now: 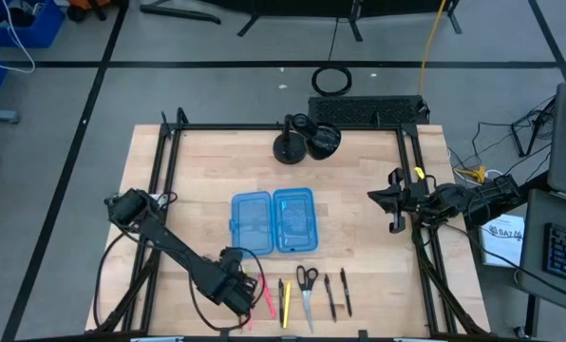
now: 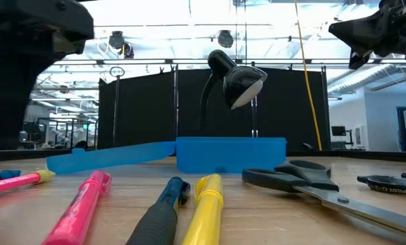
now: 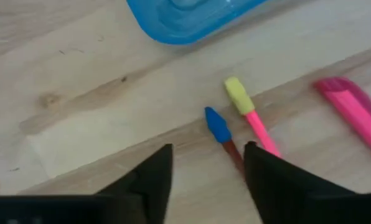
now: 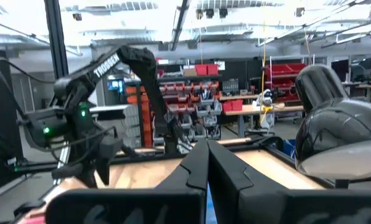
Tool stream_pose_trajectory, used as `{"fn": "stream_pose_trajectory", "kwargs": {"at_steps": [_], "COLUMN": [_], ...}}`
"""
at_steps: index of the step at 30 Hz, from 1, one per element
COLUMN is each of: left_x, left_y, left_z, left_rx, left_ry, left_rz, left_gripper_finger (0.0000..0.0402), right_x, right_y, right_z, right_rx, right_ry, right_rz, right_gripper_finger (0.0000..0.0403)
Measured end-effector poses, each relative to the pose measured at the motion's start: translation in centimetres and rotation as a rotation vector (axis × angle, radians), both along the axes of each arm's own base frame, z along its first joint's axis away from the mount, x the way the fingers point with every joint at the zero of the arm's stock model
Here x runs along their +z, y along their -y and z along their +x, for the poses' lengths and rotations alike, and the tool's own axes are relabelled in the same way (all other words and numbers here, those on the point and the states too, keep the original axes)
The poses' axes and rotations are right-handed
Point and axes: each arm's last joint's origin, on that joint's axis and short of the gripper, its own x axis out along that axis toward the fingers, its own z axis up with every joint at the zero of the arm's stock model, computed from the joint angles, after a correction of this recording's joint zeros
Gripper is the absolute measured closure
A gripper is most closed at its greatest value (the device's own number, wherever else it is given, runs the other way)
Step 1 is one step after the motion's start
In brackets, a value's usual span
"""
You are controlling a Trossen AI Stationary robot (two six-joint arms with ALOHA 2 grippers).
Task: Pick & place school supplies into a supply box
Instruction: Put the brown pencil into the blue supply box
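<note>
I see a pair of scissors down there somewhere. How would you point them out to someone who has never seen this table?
Start at the open translucent blue plastic pencil case in the middle of the wooden table. Just below it, toward the table's near edge, lies a row of thin pens. The small black-handled scissors with silver blades sit mid-row, between a yellow pen and a black pen; they alone have finger loops.

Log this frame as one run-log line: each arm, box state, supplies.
left gripper: open, low over blue-tipped pen | right gripper: shut, waiting at table's right | supply box: open, nothing visible inside | scissors: on table
</note>
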Motion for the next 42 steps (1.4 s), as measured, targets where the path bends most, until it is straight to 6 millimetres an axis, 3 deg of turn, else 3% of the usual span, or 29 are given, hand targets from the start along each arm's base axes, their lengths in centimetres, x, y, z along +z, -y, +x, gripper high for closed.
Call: {"fn": "stream_pose_trajectory", "kwargs": {"at_steps": [4,9,18,27,38,42], "left_x": [0.1,0.0,-0.1,-0.1,-0.1,-1.0], "left_y": [-0.2,-0.9,-3.2,-2.5,-1.9,-1.4], "left_z": [0.0,0.6,2.2,1.8,1.4,1.5], "left_rx": [0.038,0.086,0.112,0.120,0.138,0.113], "left_ry": [0.009,-0.010,-0.054,-0.023,0.013,0.003], "left_rz": [0.009,-0.019,-0.073,-0.039,-0.002,-0.008], "left_gripper_finger": [0.0141,0.0118,0.0157,0.0197,0.0198,0.0197], "right_x": [0.0,0.0,0.0,0.0,0.0,0.0], "right_y": [0.0,0.0,0.0,0.0,0.0,0.0], "right_z": [0.0,0.0,0.0,0.0,0.0,0.0], "right_rx": [-0.004,-0.007,-0.012,-0.012,-0.011,-0.011], "right_ry": [-0.003,-0.006,-0.007,-0.006,-0.006,-0.006], "right_rz": [-0.021,-0.031,-0.054,-0.053,-0.053,-0.053], "right_gripper_finger": [0.0403,0.0403,0.0403,0.0403,0.0403,0.0403]}}
